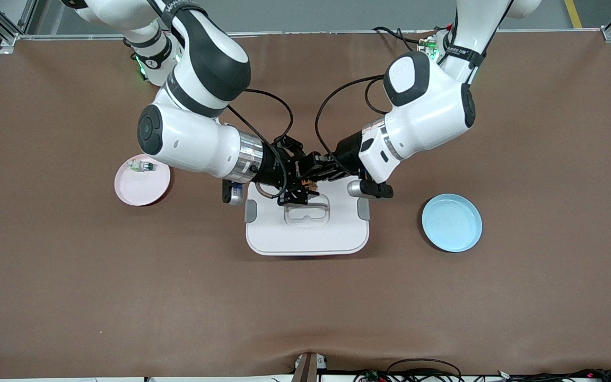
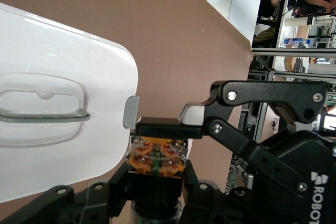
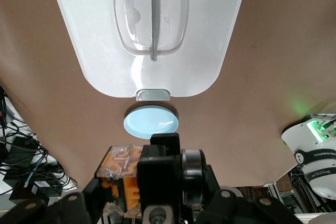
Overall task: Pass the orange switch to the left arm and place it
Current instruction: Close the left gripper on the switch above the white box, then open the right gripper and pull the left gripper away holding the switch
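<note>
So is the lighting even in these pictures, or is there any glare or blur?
Front view: soft, even light, faint shadow under the white lidded plastic box. Left wrist view: the box's lid shines; the black left gripper at the frame's edge looks soft. Right wrist view: bright streak beside the lid's recessed handle; green glow on the brown cloth.

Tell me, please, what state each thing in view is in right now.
Switch: held above the box by both hands.
Left hand: shut on the switch.
Right hand: shut on the switch.
Box: lid on, handle flat.
Pink plate: holds a small white-and-green part.
Blue plate: empty.
</note>
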`<state>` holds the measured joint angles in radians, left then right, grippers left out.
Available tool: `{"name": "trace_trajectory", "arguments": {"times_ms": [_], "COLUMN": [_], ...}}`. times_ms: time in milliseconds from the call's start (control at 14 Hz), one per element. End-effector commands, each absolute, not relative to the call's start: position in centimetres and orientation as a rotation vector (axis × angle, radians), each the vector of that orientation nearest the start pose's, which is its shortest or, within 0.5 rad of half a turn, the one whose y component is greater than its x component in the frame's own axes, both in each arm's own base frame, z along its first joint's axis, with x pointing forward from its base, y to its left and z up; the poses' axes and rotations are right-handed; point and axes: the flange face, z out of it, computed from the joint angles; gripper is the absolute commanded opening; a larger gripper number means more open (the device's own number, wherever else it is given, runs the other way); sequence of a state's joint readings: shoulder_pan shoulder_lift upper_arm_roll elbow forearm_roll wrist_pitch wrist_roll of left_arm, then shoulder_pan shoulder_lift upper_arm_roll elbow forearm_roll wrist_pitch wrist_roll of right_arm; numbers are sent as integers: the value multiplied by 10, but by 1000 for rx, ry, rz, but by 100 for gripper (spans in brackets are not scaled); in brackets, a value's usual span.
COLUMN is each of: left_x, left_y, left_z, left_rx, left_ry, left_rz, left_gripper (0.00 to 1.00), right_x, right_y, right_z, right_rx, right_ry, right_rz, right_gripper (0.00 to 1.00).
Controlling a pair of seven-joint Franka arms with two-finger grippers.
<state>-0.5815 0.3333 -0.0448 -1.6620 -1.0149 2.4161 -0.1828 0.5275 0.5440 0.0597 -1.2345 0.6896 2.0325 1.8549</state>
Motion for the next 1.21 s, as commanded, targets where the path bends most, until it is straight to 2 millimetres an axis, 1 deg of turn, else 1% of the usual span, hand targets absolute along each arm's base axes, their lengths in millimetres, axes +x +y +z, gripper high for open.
{"name": "trace_trajectory", "arguments": {"times_ms": [0,286,357,429,500,786,1071,1143], "left_x": [559,559,559,560,560,561,561,563], "left_y": [-407,-407,-407,-406,-406,-404,-394,-388], "left_z": [461,461,461,462,462,464,473,474], "left_rx": [2210,2211,2211,2209,2209,2208,2211,2215], "left_ry": [244,245,245,249,251,252,239,238], "left_rz": [34,34,33,33,34,37,24,4], "left_gripper": [0,0,0,0,0,0,0,0], "right_x": [608,609,609,609,609,614,624,629], "right_y": [437,437,436,437,437,432,418,410], "right_z": [499,497,497,496,497,495,501,500], "right_rx": [-1841,-1842,-1842,-1839,-1826,-1819,-1818,-1822], "right_ry": [1773,1776,1774,1780,1797,1805,1794,1788], "right_rz": [769,772,770,773,777,772,750,743], "right_gripper": [0,0,14,86,100,100,100,100]}}
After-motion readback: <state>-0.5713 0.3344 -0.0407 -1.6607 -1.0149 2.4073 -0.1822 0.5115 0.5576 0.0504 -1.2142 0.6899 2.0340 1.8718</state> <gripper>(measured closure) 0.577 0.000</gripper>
